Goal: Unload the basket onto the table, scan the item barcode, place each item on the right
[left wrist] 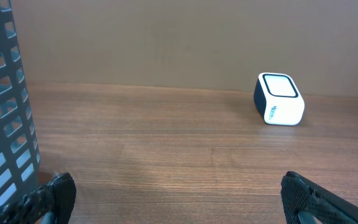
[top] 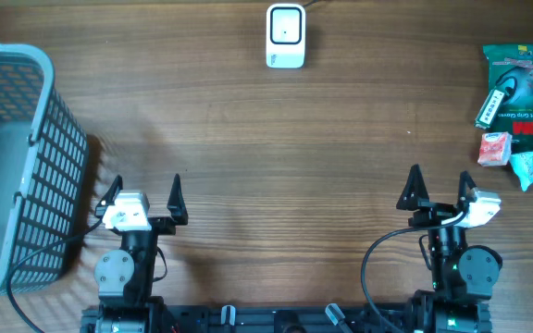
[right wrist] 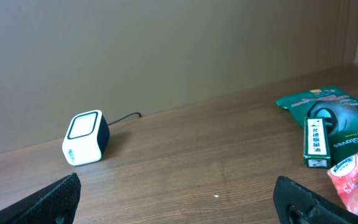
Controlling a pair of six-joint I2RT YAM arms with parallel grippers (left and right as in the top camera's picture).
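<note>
Wood table (top: 276, 166) first: grey basket (top: 63, 185) on my left, nothing showing inside; left gripper (top: 143, 190) spread, holding nothing; scanner (top: 285, 37) sits far centre; right gripper (top: 440, 180) spread too, packets (top: 516, 69) clustered at the far right. I'd reach with the right, pinch one by its edges, barcode left uncovered
</note>
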